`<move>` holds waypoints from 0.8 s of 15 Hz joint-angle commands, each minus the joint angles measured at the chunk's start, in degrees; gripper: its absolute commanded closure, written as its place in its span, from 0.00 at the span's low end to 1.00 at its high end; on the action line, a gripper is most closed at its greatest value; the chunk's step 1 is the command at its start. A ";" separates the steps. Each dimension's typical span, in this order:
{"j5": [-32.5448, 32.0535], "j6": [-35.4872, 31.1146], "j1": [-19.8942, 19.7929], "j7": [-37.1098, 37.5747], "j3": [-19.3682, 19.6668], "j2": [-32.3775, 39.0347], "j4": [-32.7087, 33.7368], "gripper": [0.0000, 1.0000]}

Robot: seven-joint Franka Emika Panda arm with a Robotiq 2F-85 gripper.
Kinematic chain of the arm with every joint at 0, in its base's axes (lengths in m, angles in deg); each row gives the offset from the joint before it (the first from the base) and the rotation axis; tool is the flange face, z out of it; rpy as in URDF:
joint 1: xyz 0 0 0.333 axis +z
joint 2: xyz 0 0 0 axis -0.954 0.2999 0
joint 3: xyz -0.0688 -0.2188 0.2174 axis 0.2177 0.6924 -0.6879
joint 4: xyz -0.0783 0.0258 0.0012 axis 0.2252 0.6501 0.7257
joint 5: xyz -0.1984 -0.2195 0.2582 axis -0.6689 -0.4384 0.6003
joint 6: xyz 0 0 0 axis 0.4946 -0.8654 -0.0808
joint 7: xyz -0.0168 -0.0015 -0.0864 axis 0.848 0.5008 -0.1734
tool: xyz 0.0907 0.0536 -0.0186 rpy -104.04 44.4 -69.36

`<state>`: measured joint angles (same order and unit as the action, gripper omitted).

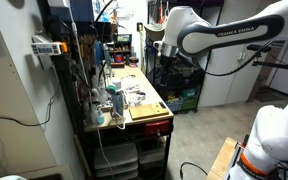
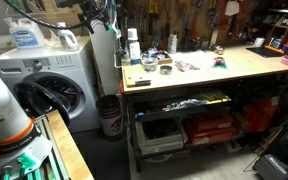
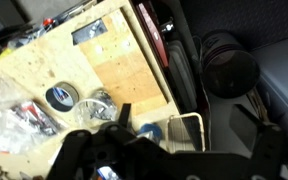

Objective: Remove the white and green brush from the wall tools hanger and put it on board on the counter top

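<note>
Near the desk [image 2: 249, 62] the pincer [image 3: 119, 130] hovers; it is apart. I cannot make out the brush; it is probably light and stiff, so grip its handle.

I see a flat tan wooden board [image 3: 129, 80], pale plywood counter top [image 3: 34, 75], white robot arm [image 1: 224, 35].

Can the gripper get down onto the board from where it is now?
Not straight down: in the wrist view the gripper hangs off beside the board, whose top looks bare; the tape roll lies off to one side.
</note>
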<state>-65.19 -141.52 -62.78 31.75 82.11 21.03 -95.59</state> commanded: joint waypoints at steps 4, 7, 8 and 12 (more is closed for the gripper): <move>-3.08 -7.50 3.27 -7.02 -2.91 11.59 10.82 0.00; -2.06 -8.07 3.31 -6.81 -3.22 11.20 10.44 0.00; -2.11 -8.78 3.36 -7.55 -3.41 12.67 11.56 0.00; -2.21 -9.15 3.32 -8.42 -3.52 14.64 13.20 0.00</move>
<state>-67.37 -150.83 -59.47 23.28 78.62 35.59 -82.56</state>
